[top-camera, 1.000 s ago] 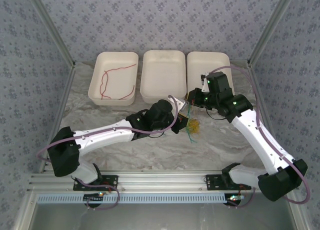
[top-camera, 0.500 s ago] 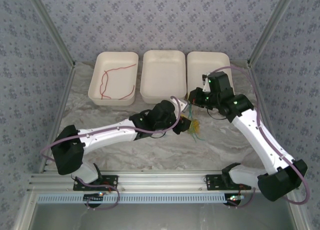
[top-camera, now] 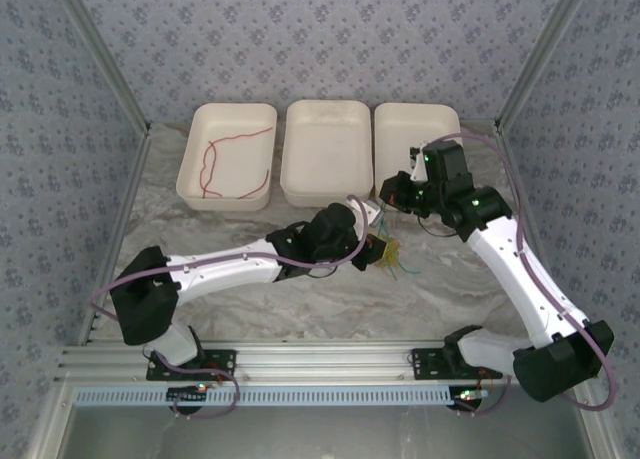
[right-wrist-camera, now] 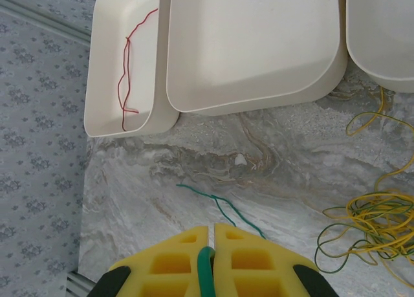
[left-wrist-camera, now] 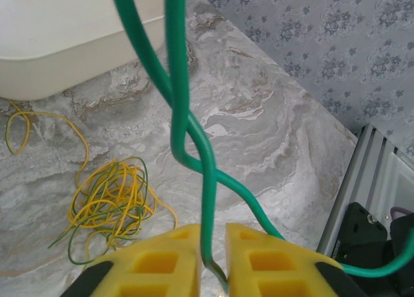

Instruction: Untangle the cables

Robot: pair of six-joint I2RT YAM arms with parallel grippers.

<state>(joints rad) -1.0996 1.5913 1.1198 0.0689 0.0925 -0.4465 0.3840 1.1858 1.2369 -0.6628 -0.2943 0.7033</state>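
A green cable [left-wrist-camera: 174,83] runs slack between both grippers above the marble table. My left gripper [left-wrist-camera: 212,245] is shut on its lower end, which comes up doubled and crossed in front of the camera. Higher up, my right gripper [right-wrist-camera: 211,235] is shut on the same green cable [right-wrist-camera: 206,268]. A loose tail of the green cable [right-wrist-camera: 220,203] lies on the table. A yellow and green tangle [top-camera: 390,251] rests just beside my left gripper [top-camera: 375,247], below my right gripper [top-camera: 393,192]. A red cable [top-camera: 235,164] lies alone in the left tray [top-camera: 190,179].
Three white trays stand in a row at the back: the middle tray [top-camera: 325,149] and right tray [top-camera: 400,129] hold nothing. The right arm reaches over the right tray's front edge. Patterned walls close in both sides, and an aluminium rail [top-camera: 320,364] runs along the near edge.
My left gripper has moved right, close to the tangle, opening briefly and closing again on the green cable. The right gripper has drifted slightly right and back, still shut.
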